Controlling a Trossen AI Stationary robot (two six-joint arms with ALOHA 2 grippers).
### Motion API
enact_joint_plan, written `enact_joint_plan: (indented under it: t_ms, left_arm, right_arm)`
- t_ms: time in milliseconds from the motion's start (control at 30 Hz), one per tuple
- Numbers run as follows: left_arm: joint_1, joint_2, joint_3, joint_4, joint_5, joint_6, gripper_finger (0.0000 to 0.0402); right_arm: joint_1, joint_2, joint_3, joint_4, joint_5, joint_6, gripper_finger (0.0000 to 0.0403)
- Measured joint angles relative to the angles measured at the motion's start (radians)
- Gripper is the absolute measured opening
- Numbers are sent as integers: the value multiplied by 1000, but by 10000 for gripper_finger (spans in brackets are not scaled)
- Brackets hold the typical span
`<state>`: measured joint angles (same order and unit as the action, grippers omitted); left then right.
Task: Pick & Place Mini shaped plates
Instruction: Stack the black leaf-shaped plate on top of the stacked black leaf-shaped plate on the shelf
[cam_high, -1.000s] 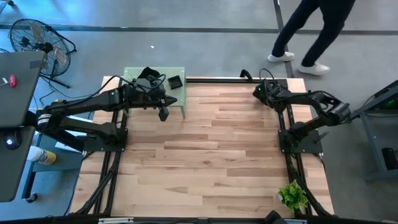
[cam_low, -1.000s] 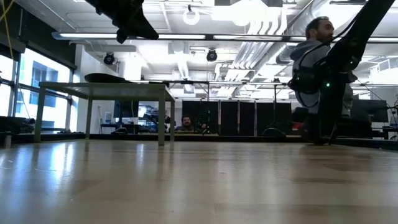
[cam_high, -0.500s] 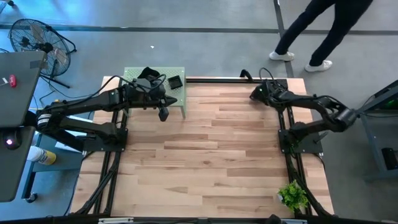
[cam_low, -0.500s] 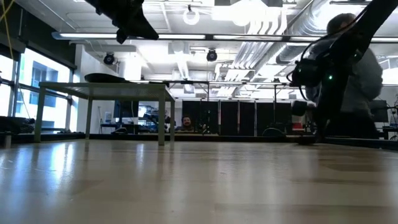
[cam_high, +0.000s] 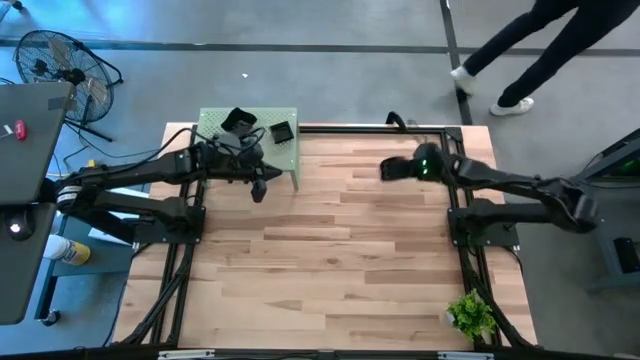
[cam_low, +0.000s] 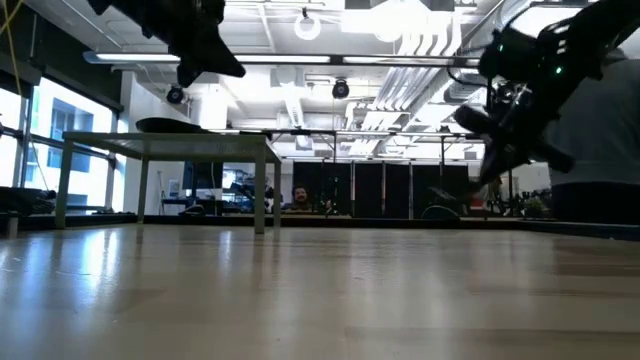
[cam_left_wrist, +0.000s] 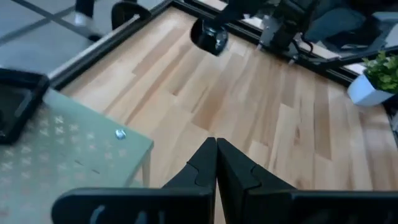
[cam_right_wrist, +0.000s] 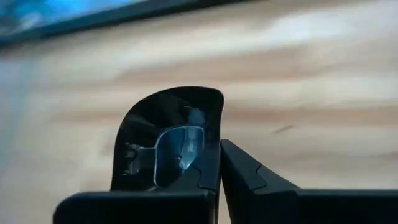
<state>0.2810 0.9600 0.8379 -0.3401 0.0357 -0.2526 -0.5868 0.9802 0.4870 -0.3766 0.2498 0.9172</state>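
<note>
My right gripper (cam_high: 401, 168) hangs over the table's far right part, shut on a mini shaped plate (cam_right_wrist: 166, 140), a glossy black dish with rounded corners. The left wrist view shows the same plate (cam_left_wrist: 208, 35) from afar. Two more black plates (cam_high: 238, 120) (cam_high: 282, 131) rest flat on the small pale green stand (cam_high: 215, 128) at the far left corner. My left gripper (cam_left_wrist: 216, 148) is shut and empty, in the air beside the stand's near right corner. My right gripper pinches the plate's rim (cam_right_wrist: 213, 118) between its two fingers. The fingers come from the table's right side, pointing left. The plate stands on edge beside the fingers, lifted clear of the wooden table.
A small green plant (cam_high: 470, 316) in a white pot sits at the near right corner. The wooden tabletop (cam_high: 340, 260) lies bare between the arms. A person (cam_high: 540, 50) walks on the floor beyond the far right edge; a fan (cam_high: 55, 60) stands at far left.
My right gripper has swung from the table's far right corner toward the left, out over the wood, and a black plate now shows at its tip, clear of the table. The person behind the table has walked on toward the right.
</note>
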Motion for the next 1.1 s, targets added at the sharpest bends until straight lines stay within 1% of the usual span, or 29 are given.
enact_joint_plan:
  t_ms: [100,233,333,433,533,667,867,967,1100]
  left_arm:
    - [-1,-26,-30,-2,8,-8,0]
    - [-1,-55,-69,-5,14,-8,0]
    - [-1,-60,-86,-10,34,-7,0]
    - [-18,-60,-89,-50,38,5,0]
    - [-66,-60,-90,-70,9,32,0]
    - [-125,-60,-90,-75,-25,37,0]
    - [-194,-60,-90,-82,-83,12,0]
    - [-223,-60,-89,-88,-107,7,0]
    - [-250,-60,-89,-105,-128,-30,0]
  right_arm:
    - [175,6,0,52,4,41,3]
    - [412,58,0,162,73,123,2]
    - [555,136,2,284,125,165,2]
    - [647,256,34,359,150,182,1]
    - [685,401,126,376,147,149,1]
    - [683,591,285,409,102,22,1]
    - [658,853,525,438,-34,-148,1]
    - [652,960,635,442,-78,-196,1]
    - [645,1067,761,442,-105,-221,1]
